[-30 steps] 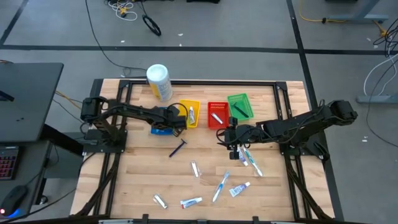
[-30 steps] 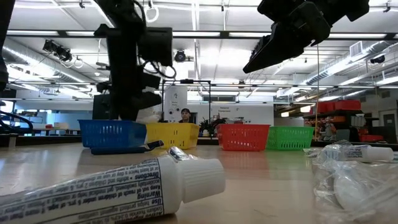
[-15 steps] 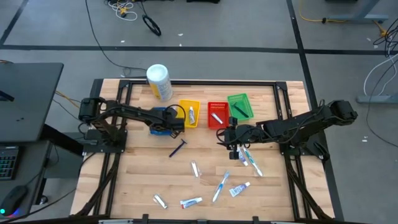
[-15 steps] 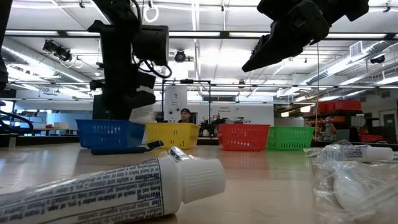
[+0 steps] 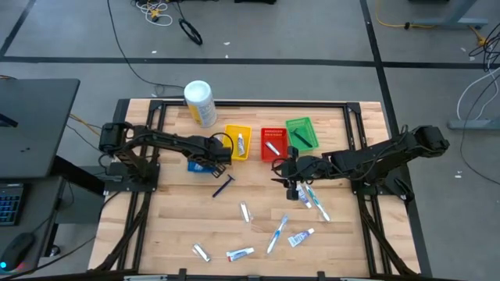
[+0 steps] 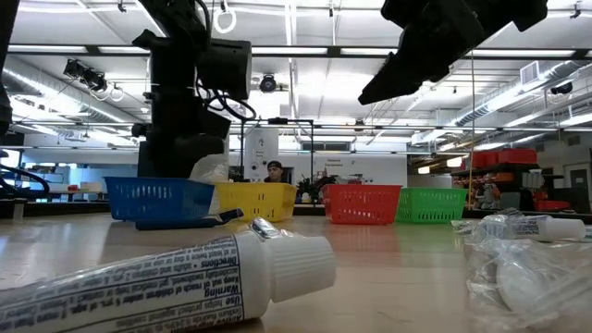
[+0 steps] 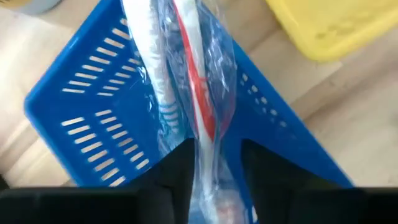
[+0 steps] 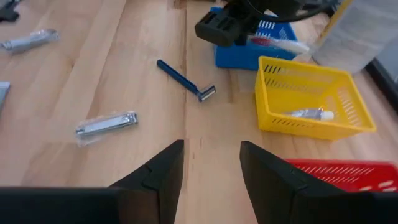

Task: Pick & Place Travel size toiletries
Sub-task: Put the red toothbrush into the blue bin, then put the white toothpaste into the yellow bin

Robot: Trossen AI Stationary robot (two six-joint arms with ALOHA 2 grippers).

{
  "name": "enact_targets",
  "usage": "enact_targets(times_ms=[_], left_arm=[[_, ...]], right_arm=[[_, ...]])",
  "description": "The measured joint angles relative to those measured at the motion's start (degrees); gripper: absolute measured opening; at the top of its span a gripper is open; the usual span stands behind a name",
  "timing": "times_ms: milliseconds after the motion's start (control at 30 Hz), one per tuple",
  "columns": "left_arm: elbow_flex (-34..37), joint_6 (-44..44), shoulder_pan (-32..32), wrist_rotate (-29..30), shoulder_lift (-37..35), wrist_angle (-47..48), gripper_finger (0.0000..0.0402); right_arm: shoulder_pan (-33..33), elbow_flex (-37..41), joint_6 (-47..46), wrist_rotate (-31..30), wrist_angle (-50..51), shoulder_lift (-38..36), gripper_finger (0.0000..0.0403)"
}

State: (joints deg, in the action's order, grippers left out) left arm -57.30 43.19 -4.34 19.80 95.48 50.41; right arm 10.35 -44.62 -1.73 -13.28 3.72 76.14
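Evidently mid-drop, the left gripper has released a wrapped toothbrush into the blue basket at nine o'clock.

A wooden slatted table is carrying four small plastic baskets in a row at its back: blue, yellow, red, then green. A white-and-yellow cylindrical canister is standing behind them, to the left. The left gripper is hanging over the blue basket with a wrapped red-and-white toothbrush beneath it. A blue razor is lying just in front. The right gripper is hovering before the red basket. Wrapped toothpaste tubes are lying scattered along the front.
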Motion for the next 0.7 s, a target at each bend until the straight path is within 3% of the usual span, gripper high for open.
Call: enact_targets(times_ms=[133, 333, 600, 700], left_arm=[[-3.89, 0.43, 0.57, 2.51, 0.00, 8.46, 0.0168], [-10.80, 5.30, 3.48, 12.01, -3.00, 24.18, 0.0180], [-12.29, 7.25, 11.49, 15.94, -12.94, 25.91, 0.0175], [-11.90, 9.15, 15.93, 20.85, -16.39, 24.69, 0.0175]], right_arm=[[0.05, 0.00, -6.42, 2.07, 0.32, 0.04, 0.0167], [1.50, 0.00, -10.88, 4.42, 0.30, 0.04, 0.0167], [2.81, 0.02, -10.91, 4.42, 0.08, 0.04, 0.0167], [2.81, 0.02, -10.39, 4.46, 0.32, 0.04, 0.0167]])
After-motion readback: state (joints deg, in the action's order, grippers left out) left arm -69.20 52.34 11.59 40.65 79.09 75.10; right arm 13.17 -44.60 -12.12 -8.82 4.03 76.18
